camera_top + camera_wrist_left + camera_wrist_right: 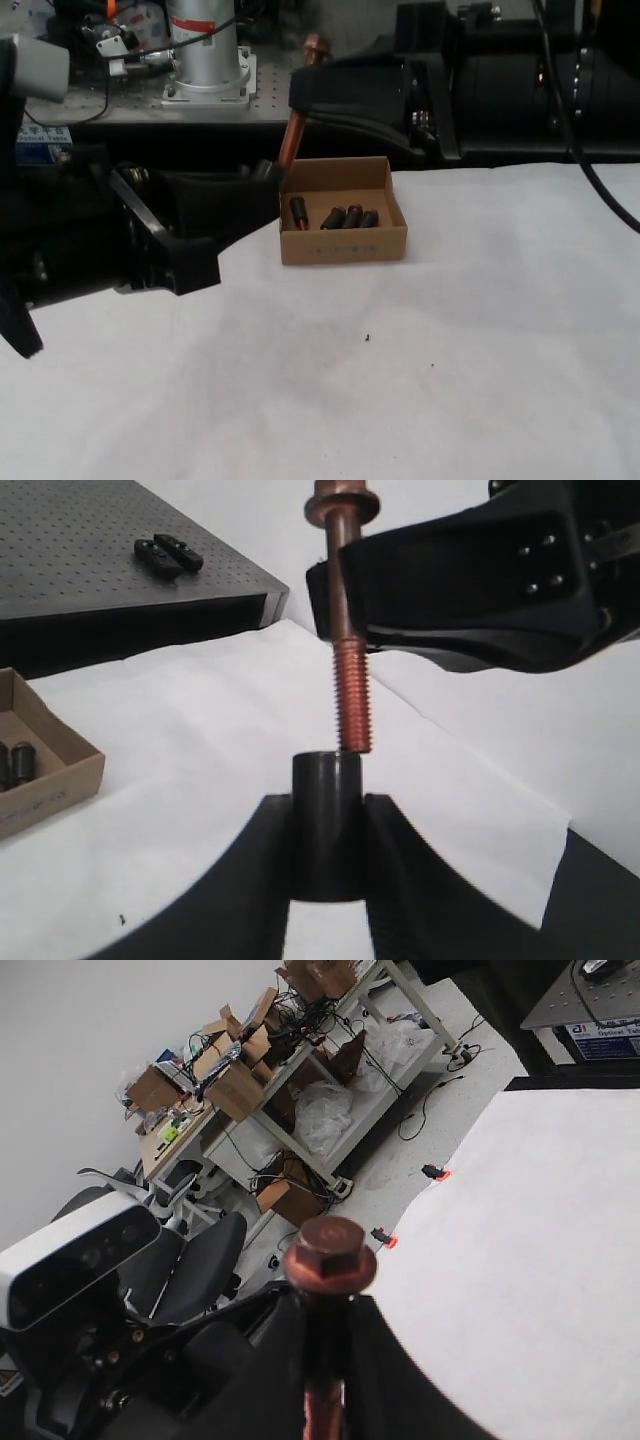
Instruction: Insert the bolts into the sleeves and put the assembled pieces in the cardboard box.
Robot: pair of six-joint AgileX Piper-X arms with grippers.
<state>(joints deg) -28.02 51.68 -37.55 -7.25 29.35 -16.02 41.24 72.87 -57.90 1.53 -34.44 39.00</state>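
Observation:
My left gripper (327, 855) is shut on a black sleeve (327, 825), held upright above the white cloth. A copper bolt (346, 630) hangs head-up from my right gripper (322, 1360), which is shut on its shank; the threaded tip sits at the sleeve's mouth. The bolt's hex head (329, 1253) faces the right wrist camera. In the high view the bolt (296, 128) slants down above the cardboard box (342, 245), between the two black arms. The box holds several dark assembled pieces (348, 217).
A perforated metal plate (90, 550) with two black parts (167, 554) lies beyond the cloth. A silver post (205, 45) and black equipment (520, 80) stand along the back. The white cloth (420, 380) stretches open in front of the box.

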